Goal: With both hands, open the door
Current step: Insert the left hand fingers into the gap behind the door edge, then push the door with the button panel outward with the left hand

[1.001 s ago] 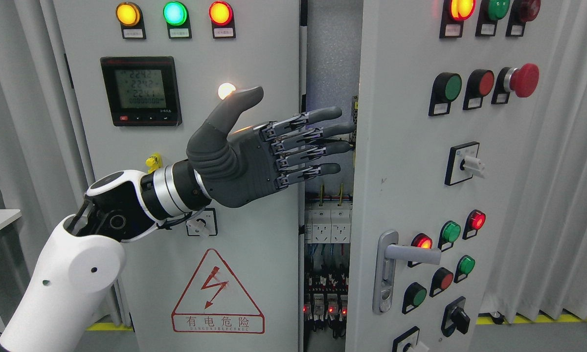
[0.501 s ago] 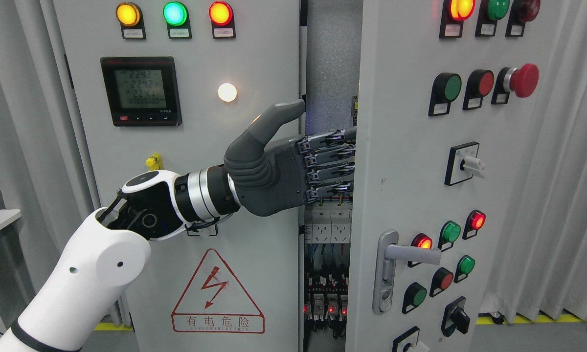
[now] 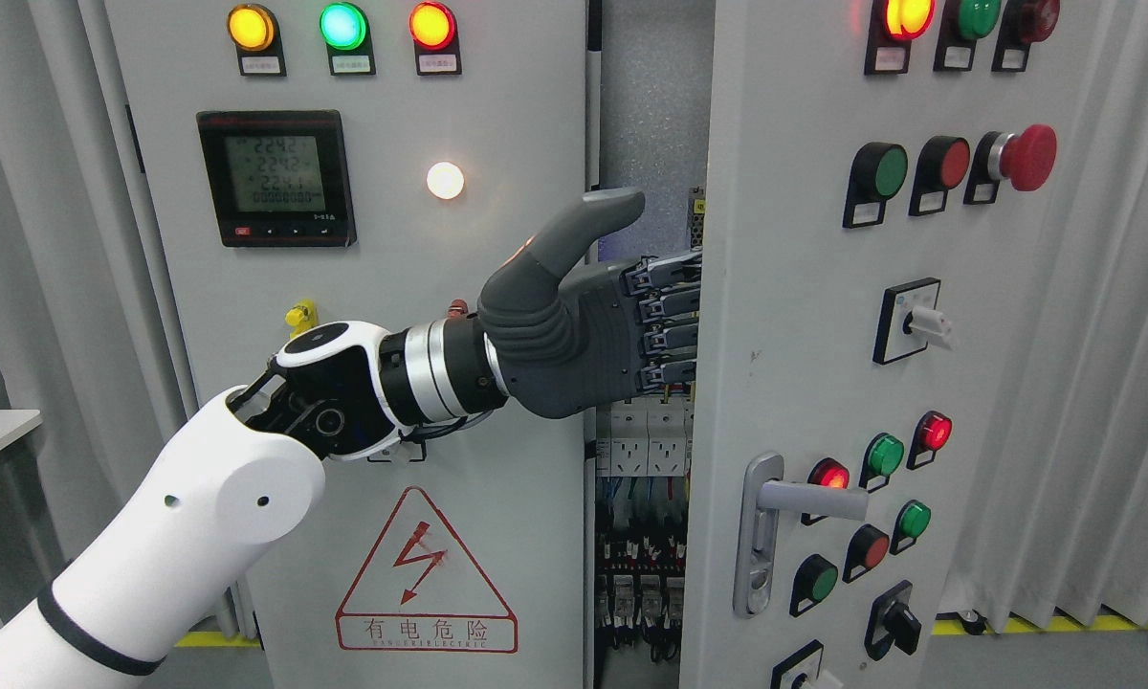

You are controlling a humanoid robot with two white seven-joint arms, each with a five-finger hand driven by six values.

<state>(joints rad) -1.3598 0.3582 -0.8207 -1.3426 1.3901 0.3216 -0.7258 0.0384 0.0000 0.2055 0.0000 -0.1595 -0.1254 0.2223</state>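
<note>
Left hand reaches across from the lower left on a white arm, palm turned toward the camera and thumb raised. Its four fingers run straight and side by side into the gap between the two doors, and their tips go out of sight behind the edge of the right door. Whether they hook that edge or only lie beside it cannot be told. No right hand shows.

Right door stands ajar, its free edge swung out toward the camera, nearer than the left door. It is pale grey with a silver lever handle low near the free edge. Round green and red buttons sit beside the handle, more run along the top, a red mushroom button sits upper right, and a white rotary switch is at mid height.

Left door lies flat and closed behind the forearm. It carries yellow, green and red lamps along the top, a dark meter with a lit display, a glowing white lamp, and a red triangle warning sign low down.

Through the gap, breakers and wiring show below the hand. Grey curtains hang at both sides.
</note>
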